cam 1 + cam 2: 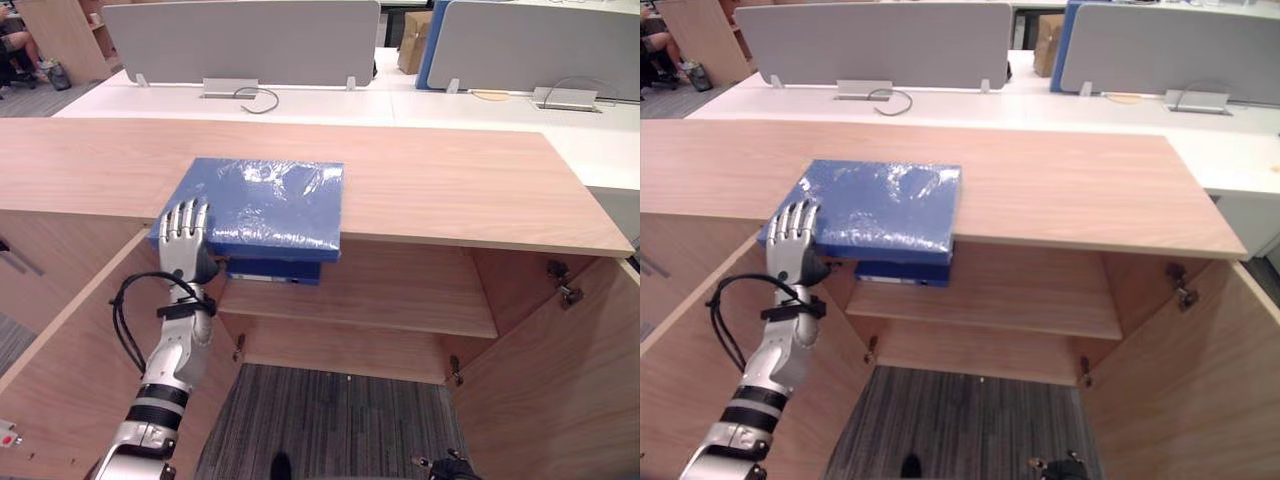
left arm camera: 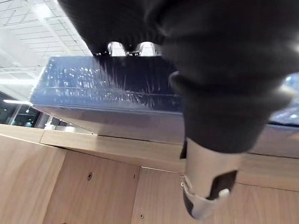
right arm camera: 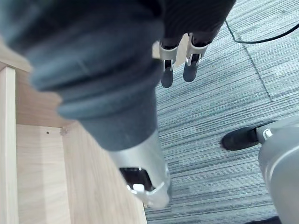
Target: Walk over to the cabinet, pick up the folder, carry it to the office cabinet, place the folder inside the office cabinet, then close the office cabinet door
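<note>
Blue and wrapped in glossy film, the folder (image 1: 265,205) lies flat on top of the wooden cabinet (image 1: 450,180), its front edge overhanging the opening. From the head camera I see my left hand (image 1: 183,232) at the folder's near left corner, fingers laid straight over the top. Both doors (image 1: 70,360) stand wide open around a shelf holding a second blue folder, with grey carpet (image 1: 320,420) below. Behind the cabinet are white desks (image 1: 330,105), grey screens (image 1: 240,40) and a cardboard box (image 1: 412,42). The left wrist view adds the underside: the thumb (image 2: 205,186) seems to hang clear below the folder, not pinching it. In the right wrist view my right hand (image 3: 167,65) hangs with loose, straight fingers over the carpet beside a door.
</note>
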Robot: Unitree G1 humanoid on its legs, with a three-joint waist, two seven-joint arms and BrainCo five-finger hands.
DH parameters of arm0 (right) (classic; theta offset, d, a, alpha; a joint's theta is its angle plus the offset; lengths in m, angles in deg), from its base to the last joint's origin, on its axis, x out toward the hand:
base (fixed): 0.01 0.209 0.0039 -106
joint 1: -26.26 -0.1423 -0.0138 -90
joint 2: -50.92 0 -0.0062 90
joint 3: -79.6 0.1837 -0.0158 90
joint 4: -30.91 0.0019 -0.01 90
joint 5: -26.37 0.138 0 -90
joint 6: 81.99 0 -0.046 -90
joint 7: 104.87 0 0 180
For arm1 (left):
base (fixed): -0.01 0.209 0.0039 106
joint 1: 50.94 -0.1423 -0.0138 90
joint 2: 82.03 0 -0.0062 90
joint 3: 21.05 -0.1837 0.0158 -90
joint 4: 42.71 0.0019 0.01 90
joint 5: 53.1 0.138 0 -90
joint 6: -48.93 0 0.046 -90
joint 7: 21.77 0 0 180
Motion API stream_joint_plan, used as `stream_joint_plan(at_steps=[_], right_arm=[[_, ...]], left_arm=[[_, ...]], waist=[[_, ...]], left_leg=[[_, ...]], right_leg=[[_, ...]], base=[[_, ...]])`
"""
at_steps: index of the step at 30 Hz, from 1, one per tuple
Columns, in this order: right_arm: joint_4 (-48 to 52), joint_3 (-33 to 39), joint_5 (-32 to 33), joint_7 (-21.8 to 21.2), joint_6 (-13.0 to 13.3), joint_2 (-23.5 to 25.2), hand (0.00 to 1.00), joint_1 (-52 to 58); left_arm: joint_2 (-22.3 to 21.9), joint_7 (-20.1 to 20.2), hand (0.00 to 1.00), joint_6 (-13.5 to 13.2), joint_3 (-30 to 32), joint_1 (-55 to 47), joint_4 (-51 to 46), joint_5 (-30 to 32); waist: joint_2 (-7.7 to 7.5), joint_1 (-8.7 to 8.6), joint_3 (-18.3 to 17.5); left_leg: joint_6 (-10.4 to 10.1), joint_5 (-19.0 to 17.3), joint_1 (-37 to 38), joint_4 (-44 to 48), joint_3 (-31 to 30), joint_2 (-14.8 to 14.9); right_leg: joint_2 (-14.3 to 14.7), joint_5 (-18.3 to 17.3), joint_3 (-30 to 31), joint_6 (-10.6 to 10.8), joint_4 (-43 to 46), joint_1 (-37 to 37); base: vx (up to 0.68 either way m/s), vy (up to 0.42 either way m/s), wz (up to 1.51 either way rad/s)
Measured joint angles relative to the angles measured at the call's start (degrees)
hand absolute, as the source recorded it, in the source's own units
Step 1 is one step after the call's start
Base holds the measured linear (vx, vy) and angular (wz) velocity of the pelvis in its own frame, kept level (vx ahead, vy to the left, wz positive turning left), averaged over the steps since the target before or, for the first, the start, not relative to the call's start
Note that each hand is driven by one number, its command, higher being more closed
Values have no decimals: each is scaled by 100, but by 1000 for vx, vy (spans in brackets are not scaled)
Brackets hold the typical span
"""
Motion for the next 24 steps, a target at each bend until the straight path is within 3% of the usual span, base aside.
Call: stream_joint_plan(at_steps=[2,3,18,21,24], right_arm=[[-1,6,0,-2,3,-1,0,-48],[-2,48,0,-3,5,0,0,-76],[-56,212,10,-9,30,-18,0,-106],[-92,216,12,-6,30,-17,0,-106],[-168,217,16,27,29,-18,0,-84]], left_arm=[[95,14,0,-2,-46,160,193,2],[137,15,100,-3,-82,255,292,0],[506,-129,100,-37,-388,1174,678,-13],[378,-159,100,-13,-425,1131,485,-16],[-86,-157,100,-7,-400,549,-455,-162]], waist=[[-4,-12,2],[-4,-15,3],[-18,-162,11],[-26,-157,16],[-26,-160,16]], left_leg=[[0,-1,1,2,9,-3],[0,-1,5,2,10,-3],[22,-27,56,-14,22,-27],[21,-31,57,0,22,-29],[25,-47,57,-1,22,-47]], right_leg=[[-3,1,3,0,-3,0],[-3,2,4,0,-2,2],[-28,10,8,-15,-49,59],[-28,12,6,-19,-62,68],[-45,13,5,-21,-72,85]], base=[[0,0,0],[0,0,0],[0,0,0],[0,0,0],[0,0,0]])
